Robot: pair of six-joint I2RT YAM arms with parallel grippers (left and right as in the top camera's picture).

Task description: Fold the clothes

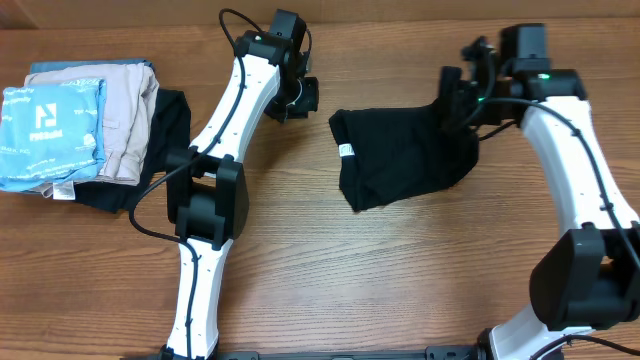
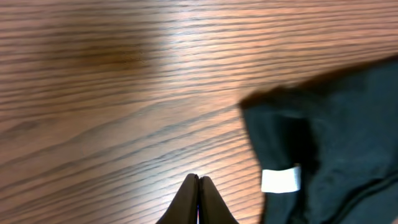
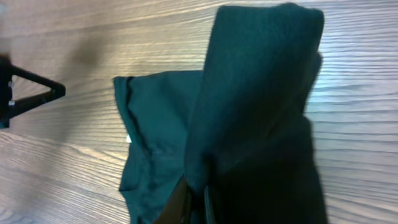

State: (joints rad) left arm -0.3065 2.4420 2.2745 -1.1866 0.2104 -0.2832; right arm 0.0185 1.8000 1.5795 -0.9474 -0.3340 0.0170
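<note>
The black T-shirt lies partly folded at the table's centre right, its white neck tag near the left edge. My right gripper is shut on the shirt's right part and holds it lifted; in the right wrist view the fingers pinch a fold of the fabric draped over the rest. My left gripper is shut and empty, just left of the shirt. In the left wrist view its closed tips hover over bare wood beside the shirt and tag.
A pile of folded garments sits at the far left: a light blue one with a white logo, a beige one and dark fabric beneath. Both arm bases stand at the front edge.
</note>
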